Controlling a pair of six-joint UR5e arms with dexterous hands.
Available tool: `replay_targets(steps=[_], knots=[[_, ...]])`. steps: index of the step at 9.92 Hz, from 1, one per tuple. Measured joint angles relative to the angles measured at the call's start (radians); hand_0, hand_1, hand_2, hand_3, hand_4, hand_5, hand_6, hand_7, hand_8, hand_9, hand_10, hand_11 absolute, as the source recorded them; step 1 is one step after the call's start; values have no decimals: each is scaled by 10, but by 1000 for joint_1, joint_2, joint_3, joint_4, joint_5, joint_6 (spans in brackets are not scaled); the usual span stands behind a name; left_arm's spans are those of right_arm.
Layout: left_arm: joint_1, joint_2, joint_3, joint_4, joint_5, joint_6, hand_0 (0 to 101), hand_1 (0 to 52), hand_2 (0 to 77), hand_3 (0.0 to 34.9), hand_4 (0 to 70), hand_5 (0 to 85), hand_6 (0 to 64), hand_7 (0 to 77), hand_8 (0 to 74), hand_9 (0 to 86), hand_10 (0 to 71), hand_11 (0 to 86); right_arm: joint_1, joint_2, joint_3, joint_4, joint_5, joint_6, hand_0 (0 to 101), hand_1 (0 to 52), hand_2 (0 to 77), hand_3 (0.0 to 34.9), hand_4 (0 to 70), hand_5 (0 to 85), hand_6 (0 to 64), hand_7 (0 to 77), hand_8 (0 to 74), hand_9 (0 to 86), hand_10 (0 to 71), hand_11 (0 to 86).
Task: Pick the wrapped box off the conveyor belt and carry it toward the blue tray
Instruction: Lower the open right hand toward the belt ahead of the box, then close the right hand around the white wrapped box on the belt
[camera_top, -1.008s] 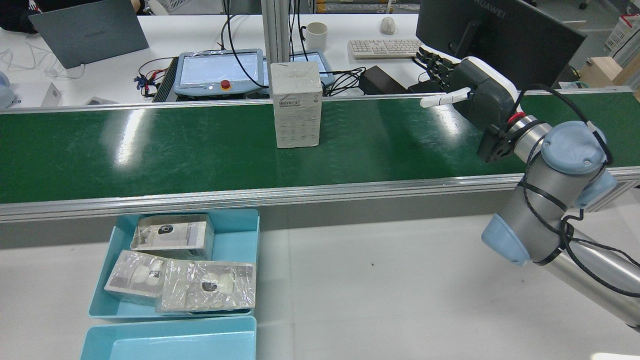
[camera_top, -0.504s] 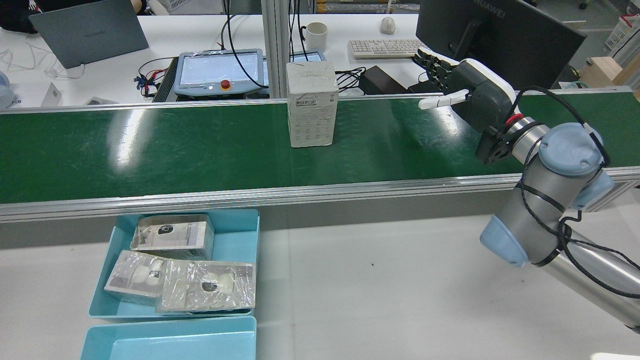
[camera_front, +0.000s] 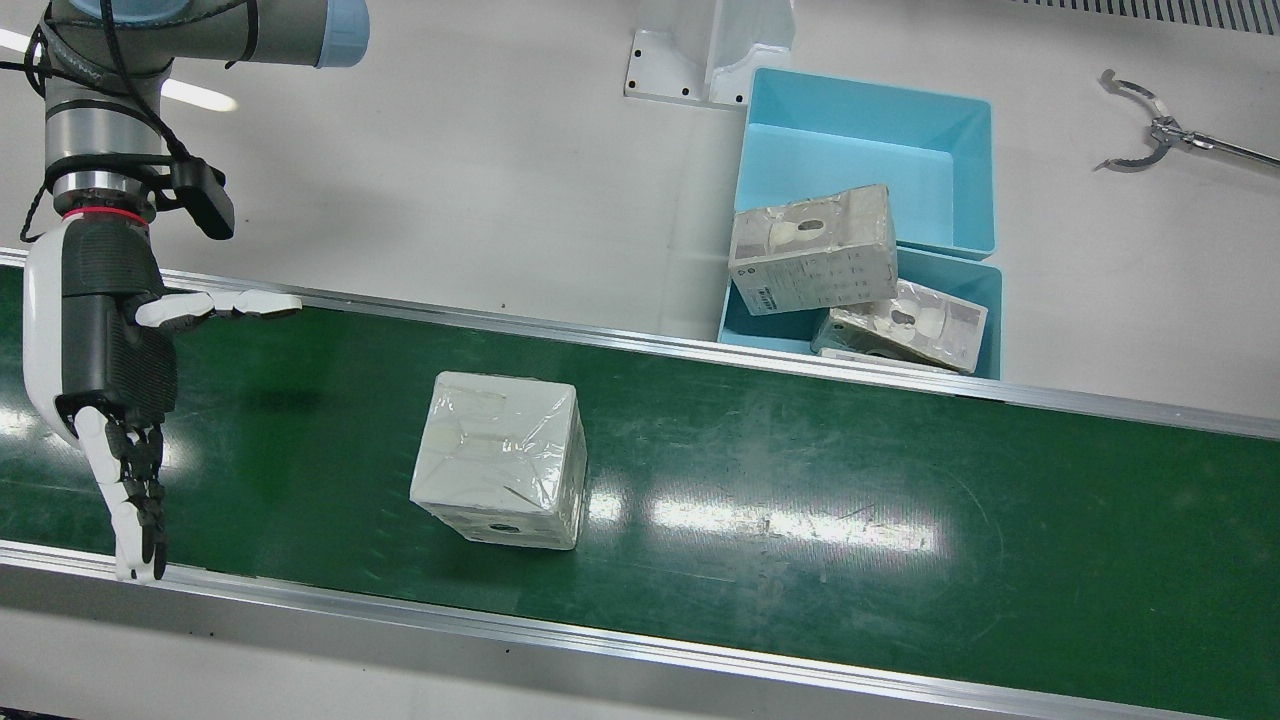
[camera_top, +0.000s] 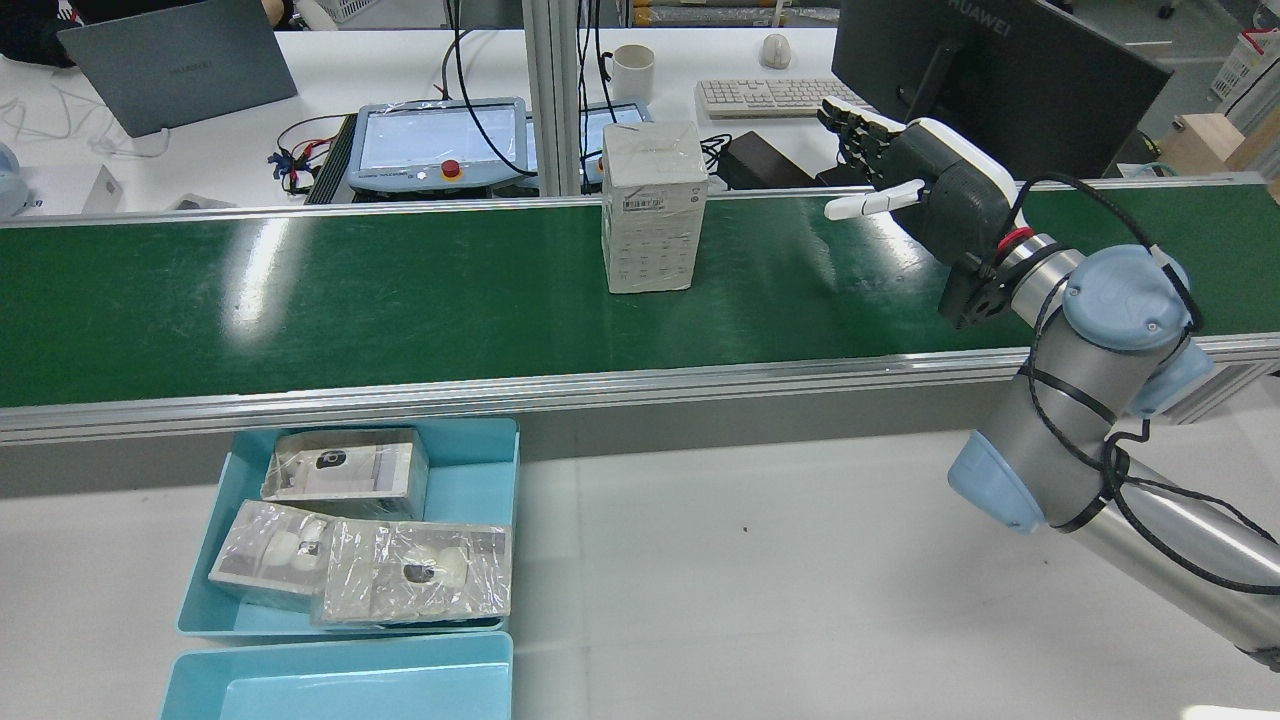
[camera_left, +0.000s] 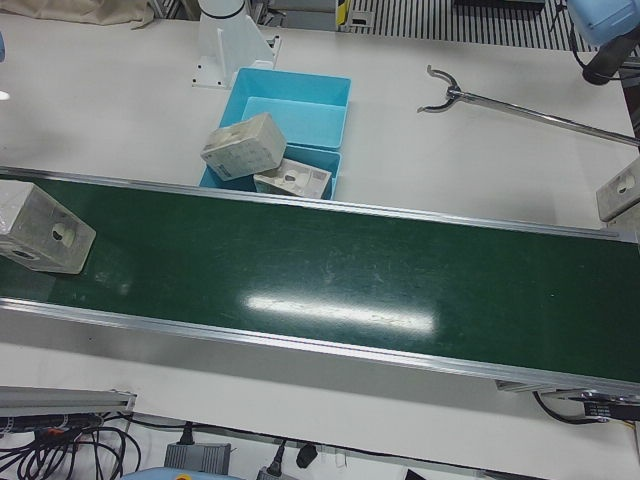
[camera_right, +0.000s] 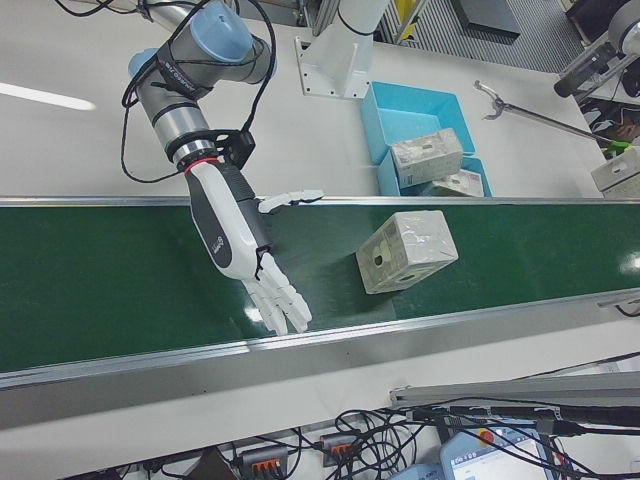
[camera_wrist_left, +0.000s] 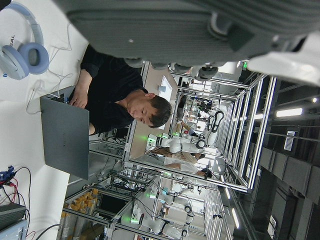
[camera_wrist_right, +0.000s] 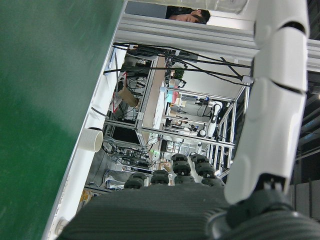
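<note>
The wrapped box (camera_top: 653, 205) stands upright on the green conveyor belt (camera_top: 300, 290), near its far edge; it also shows in the front view (camera_front: 500, 460), the left-front view (camera_left: 35, 228) and the right-front view (camera_right: 407, 250). My right hand (camera_top: 915, 170) is open above the belt, to the right of the box and apart from it, fingers spread, thumb pointing at the box (camera_front: 100, 350) (camera_right: 235, 235). The blue tray (camera_top: 490, 450) lies on the table below the belt and holds three wrapped boxes. My left hand (camera_wrist_left: 175, 20) shows only in its own view, holding nothing.
A second, empty blue tray (camera_top: 340, 680) sits nearer the robot. Beyond the belt are a teach pendant (camera_top: 440, 140), a keyboard (camera_top: 770, 97), a monitor (camera_top: 1000, 70) and an aluminium post (camera_top: 550, 90). A metal grabber tool (camera_front: 1150, 130) lies on the table.
The wrapped box has travelled right along the belt, toward my right hand. My right hand has shifted a little left, toward the box, and stays open.
</note>
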Motion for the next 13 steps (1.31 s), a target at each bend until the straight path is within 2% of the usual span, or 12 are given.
replay_targets(steps=[10,13], knots=[[0,0,0,0,0,0,0,0,11,0,0,11,0,0,0,0,0,0,-25,50,-47,0,2,-1,454,109,114,0,82,38,0,5,16,27,16,27],[0,0,0,0,0,0,0,0,11,0,0,11,0,5,0,0,5,0,-48,52,-46,-2,33,0,454,109,114,0,82,38,0,5,22,27,16,27]])
